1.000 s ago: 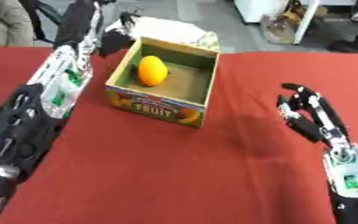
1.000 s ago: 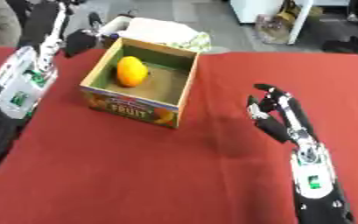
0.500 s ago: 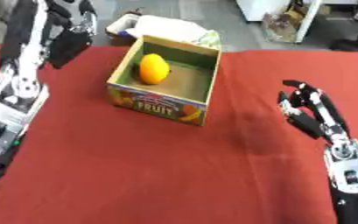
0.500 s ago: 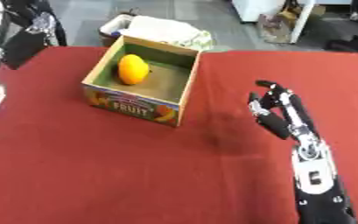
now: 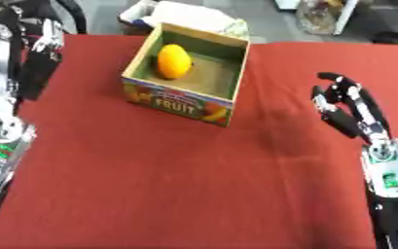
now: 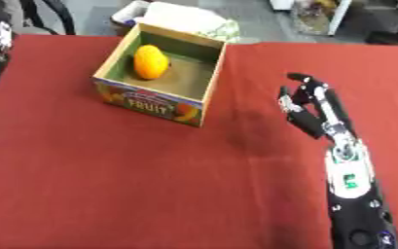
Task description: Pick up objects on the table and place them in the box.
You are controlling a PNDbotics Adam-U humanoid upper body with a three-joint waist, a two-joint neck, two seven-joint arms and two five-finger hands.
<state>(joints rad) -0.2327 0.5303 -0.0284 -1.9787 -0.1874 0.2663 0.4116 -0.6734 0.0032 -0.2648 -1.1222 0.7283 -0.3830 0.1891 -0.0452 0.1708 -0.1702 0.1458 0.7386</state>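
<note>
Far left, above the red bench [image 5: 151, 185]: left hand [image 5: 42, 46], state of fingers impossible to tell. Centre-left: open cardboard box [image 5: 178, 104] with "FRUIT" on its front, holding an orange-yellow fruit [image 5: 173, 61] near its left wall, long axis running left to right. Right side: right hand [image 6: 308, 104] idle, fingers relaxed, grasping nothing.
</note>
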